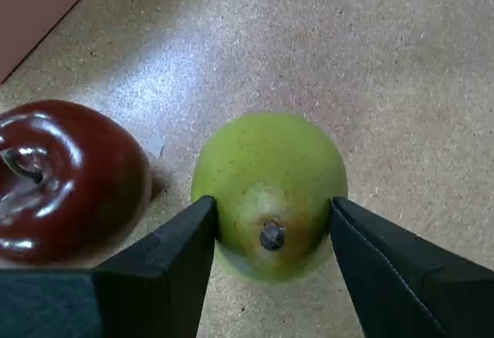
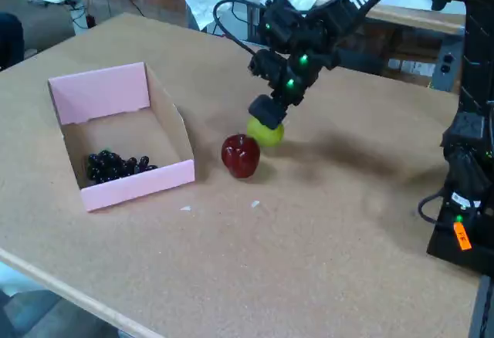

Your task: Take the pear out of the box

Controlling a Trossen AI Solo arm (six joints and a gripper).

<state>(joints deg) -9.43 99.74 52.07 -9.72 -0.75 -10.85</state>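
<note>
Both jaws press against the sides of the pear (image 1: 268,191), pinching it between the black fingers (image 1: 177,253) of the gripper (image 1: 272,218); the wrist view cuts off the fingers' lower parts. In the fixed view, going left to right: the box (image 2: 116,91) holds grapes (image 2: 116,164), the apple (image 2: 241,155) sits outside it, and the pear is held above the table (image 2: 324,222) just behind the apple, half hidden by the gripper. The arm (image 2: 340,10) reaches down leftward from the upper right.
</note>
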